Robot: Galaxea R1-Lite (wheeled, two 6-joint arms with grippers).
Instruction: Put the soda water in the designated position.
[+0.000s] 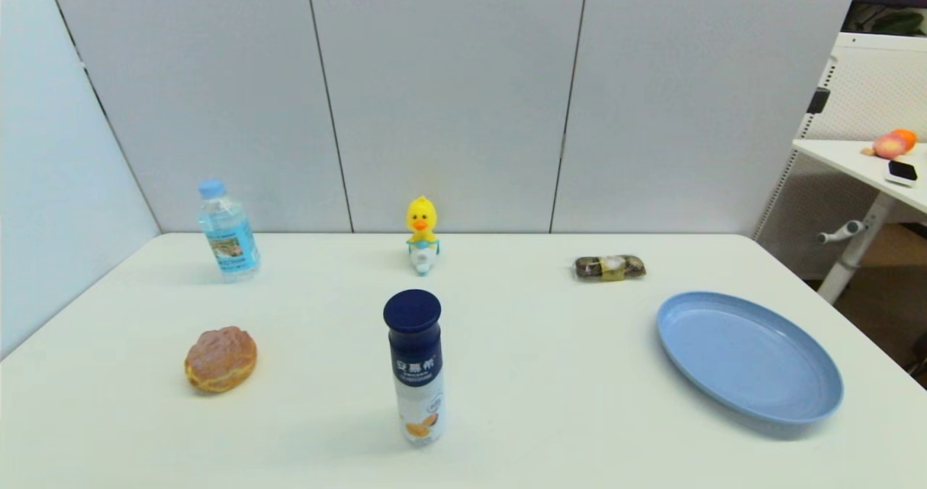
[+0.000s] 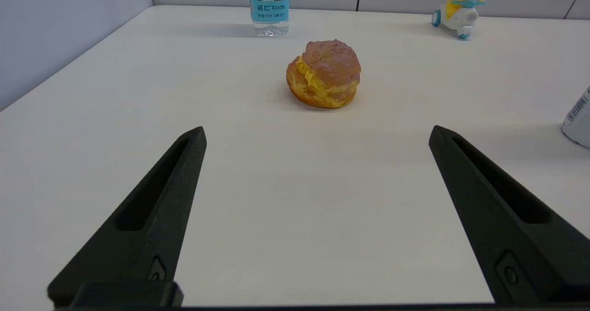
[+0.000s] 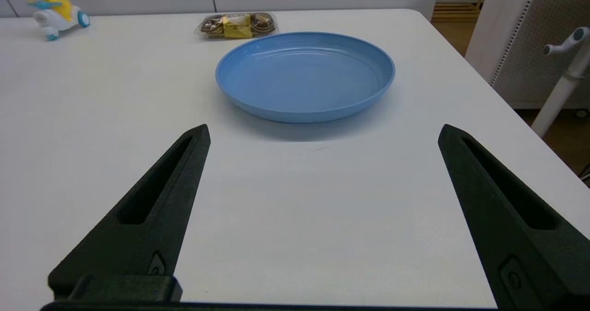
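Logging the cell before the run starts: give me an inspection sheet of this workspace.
Surface: white table, dry, unmarked.
Job's things: clear soda water bottle with light-blue cap, upright, far left; round blue plastic plate, holding nothing, right.
Clutter: brown cream puff; navy-capped navy-and-white bottle, upright; yellow duck toy on scooter; wrapped chocolate pack.
Grippers: left gripper open, facing the puff; right gripper open, facing the plate.
Cables: nothing seen.
Surroundings: grey partition panels.

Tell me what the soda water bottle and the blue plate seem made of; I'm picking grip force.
Soda water: thin clear plastic by the look, see-through walls, glossy paper or film label, matte light-blue cap. Blue plate: probably moulded plastic or melamine, with an even colour, soft sheen and faint concentric rings.
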